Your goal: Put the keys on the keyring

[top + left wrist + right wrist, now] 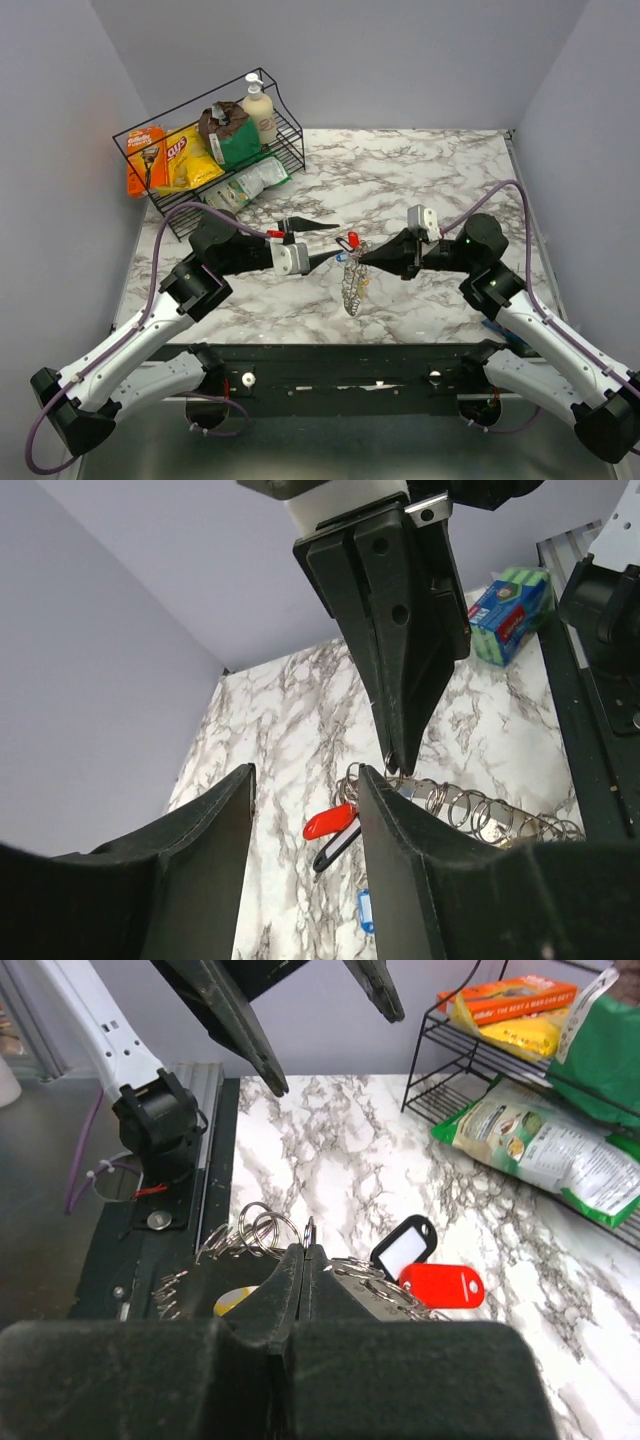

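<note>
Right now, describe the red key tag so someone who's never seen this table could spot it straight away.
On the marble table, look to the middle, where the right end effector pinches a chain of rings. The red tag is at the pinched end, next to a black-framed white tag. It is the only solid red piece in the bunch.

My table (420, 180) is white marble-patterned with grey veins, and a black rail (340, 365) runs along its near edge, where my arms are bolted. At its far left corner stands a black wire basket (290, 140) holding bright snack packets (185, 160) and a pale bottle (260, 110); a green-and-white pouch (255, 180) slants at its foot, though I cannot tell whether it rests on marble or wire. On my right side, close to the near edge, lies a green sponge pack (510, 605) with a blue label.
</note>
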Tool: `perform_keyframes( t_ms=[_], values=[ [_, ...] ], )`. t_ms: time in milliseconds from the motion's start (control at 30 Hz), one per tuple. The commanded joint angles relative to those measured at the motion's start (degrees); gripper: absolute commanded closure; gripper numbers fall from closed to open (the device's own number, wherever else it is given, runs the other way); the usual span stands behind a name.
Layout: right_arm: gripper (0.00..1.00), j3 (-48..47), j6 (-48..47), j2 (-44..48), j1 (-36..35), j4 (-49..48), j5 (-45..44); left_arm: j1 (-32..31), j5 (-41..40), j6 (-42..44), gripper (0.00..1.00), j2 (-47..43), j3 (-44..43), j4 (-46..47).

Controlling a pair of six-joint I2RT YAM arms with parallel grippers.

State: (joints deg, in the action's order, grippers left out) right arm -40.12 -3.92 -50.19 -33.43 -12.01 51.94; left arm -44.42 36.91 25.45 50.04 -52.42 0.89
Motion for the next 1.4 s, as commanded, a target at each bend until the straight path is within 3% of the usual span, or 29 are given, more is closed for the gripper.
perform_keyframes(
  t_ms=[0,400,767,1367],
  values=[
    [1.0,0.0,-1.3,1.3,-0.3,-8.5,3.8,1.9,6.0,-2.6,0.47,0.8,0.6,3.3],
    [1.0,2.1,-2.1,2.8,-0.3,-14.5,5.9,3.5,17.3,-2.3,0.53,4.0,-1.1,2.7],
    [1.0,1.8,-1.4,2.0,-0.3,-15.8,6.9,3.5,18.2,-3.9,0.62,7.3,-2.2,5.5],
    [1.0,2.2,-1.4,1.9,-0.3,-16.5,4.9,3.5,21.5,-0.2,0.58,7.2,-3.5,-0.8]
  ],
)
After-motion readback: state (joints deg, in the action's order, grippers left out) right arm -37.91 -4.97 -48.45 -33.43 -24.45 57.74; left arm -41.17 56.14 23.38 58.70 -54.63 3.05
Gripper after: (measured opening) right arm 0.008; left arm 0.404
